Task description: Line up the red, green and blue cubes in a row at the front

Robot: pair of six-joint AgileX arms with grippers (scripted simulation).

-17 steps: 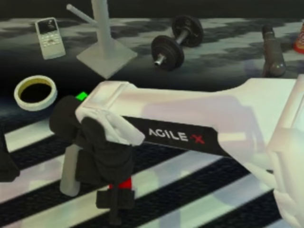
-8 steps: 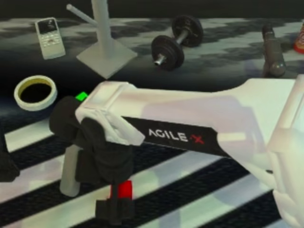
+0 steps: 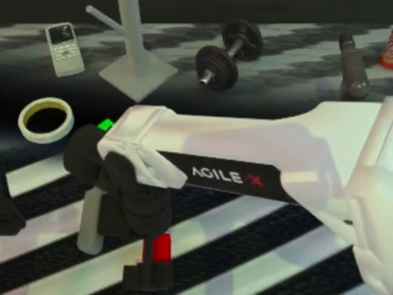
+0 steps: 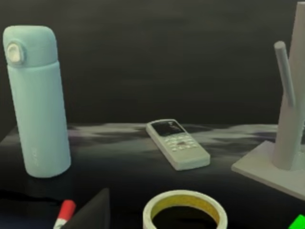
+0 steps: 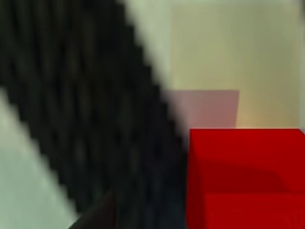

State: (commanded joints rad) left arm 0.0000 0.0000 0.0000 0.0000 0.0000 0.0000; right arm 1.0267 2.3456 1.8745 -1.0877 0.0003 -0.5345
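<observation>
My right gripper [image 3: 149, 278] hangs low at the table's front, its fingers spread apart. The red cube [image 3: 161, 247] sits on the striped mat just behind its fingertips, not pinched by them.

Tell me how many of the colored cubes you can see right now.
2. The red cube sits near the table's front, at the right gripper. The green cube peeks out behind the right arm, beside the tape roll. The blue one may be hidden.

Printed in white as "AGILE X", with a red X, on the right arm's black band [image 3: 227, 177].
</observation>
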